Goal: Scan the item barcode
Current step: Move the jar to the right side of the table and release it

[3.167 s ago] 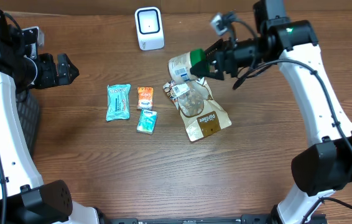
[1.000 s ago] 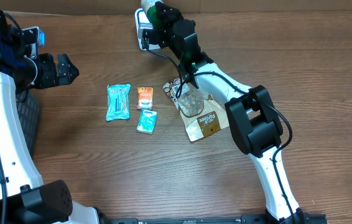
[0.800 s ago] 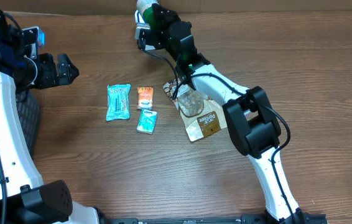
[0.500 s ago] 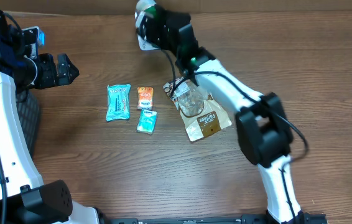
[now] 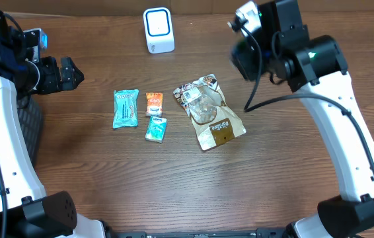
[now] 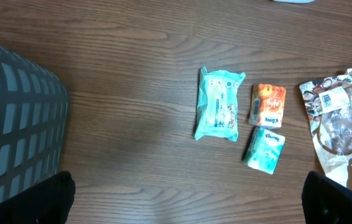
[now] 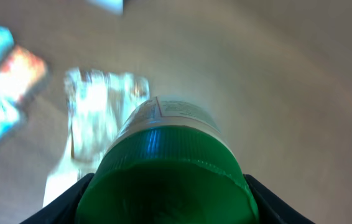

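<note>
The right tool (image 7: 166,202) is clenched on a bottle (image 7: 175,118). Its dark fingers (image 7: 70,200) press on both sides of the big green cap (image 7: 166,171). The bottle has a white label, but that view is blurry and I cannot read it. The bottle is up in the air, off the worktop (image 5: 174,185). It hangs over bare wood beside the shiny bag (image 5: 211,116). From above, the right arm hides the bottle.

The white scanner (image 5: 158,30) stands at the far edge of the worktop. It is well apart from the right tool, off to one side of it.

The bag lies flat near the middle of the worktop. It is brown with a clear part. Beside it are three little packs. The orange pack (image 5: 154,104) and the small pack (image 5: 156,128) lie close together, one right by the other. The blue pack (image 5: 125,109) lies just beside those two, on the side away from the bag.

The left tool (image 5: 67,71) is far off at the other side. It is released, with its fingers wide apart and nothing between them. It hangs over bare wood, away from the packs. A dark basket (image 6: 11,130) with a grid wall sits near it at the edge.
</note>
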### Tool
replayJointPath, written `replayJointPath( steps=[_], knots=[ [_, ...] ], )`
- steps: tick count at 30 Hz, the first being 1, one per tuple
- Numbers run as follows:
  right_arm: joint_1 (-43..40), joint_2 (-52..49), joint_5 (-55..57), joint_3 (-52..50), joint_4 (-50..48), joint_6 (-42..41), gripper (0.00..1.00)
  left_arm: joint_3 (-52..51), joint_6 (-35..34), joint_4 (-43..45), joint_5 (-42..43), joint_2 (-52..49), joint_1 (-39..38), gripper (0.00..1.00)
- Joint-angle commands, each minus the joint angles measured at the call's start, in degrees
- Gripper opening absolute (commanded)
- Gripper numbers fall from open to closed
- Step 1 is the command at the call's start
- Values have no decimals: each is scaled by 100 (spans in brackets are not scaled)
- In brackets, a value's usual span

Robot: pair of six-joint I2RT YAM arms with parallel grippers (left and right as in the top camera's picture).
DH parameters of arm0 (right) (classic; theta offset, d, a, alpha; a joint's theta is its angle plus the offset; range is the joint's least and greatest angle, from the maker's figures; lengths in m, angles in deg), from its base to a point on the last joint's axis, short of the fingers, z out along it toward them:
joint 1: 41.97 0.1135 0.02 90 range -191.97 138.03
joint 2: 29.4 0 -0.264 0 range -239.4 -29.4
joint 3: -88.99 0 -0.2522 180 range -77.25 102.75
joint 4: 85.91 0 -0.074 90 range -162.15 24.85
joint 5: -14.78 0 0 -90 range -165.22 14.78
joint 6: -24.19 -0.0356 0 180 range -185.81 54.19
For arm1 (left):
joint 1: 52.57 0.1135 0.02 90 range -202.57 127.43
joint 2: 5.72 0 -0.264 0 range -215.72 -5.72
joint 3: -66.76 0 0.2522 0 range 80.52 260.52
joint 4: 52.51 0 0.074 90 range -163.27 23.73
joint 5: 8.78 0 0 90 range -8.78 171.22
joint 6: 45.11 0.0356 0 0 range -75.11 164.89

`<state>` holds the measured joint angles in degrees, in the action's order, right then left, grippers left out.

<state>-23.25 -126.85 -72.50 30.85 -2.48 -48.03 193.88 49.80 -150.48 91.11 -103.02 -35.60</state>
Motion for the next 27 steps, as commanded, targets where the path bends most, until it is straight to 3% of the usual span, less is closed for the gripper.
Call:
replayJointPath(
  steps=[1, 6, 15, 27],
  knots=[
    [-535, -120, -352, -295, 254, -450, 19, 72, 109, 7, 66, 22, -11, 99],
    [-1320, -168, -568, -1056, -35, -1250, 19, 72, 109, 9, 66, 22, -11, 100],
    [-2371, -170, -588, -2769, -1084, -1655, 20, 72, 109, 7, 66, 22, -11, 100],
    [-2524, -170, -511, -3274, -1757, -1652, 23, 72, 109, 7, 66, 22, -11, 99]
  ],
)
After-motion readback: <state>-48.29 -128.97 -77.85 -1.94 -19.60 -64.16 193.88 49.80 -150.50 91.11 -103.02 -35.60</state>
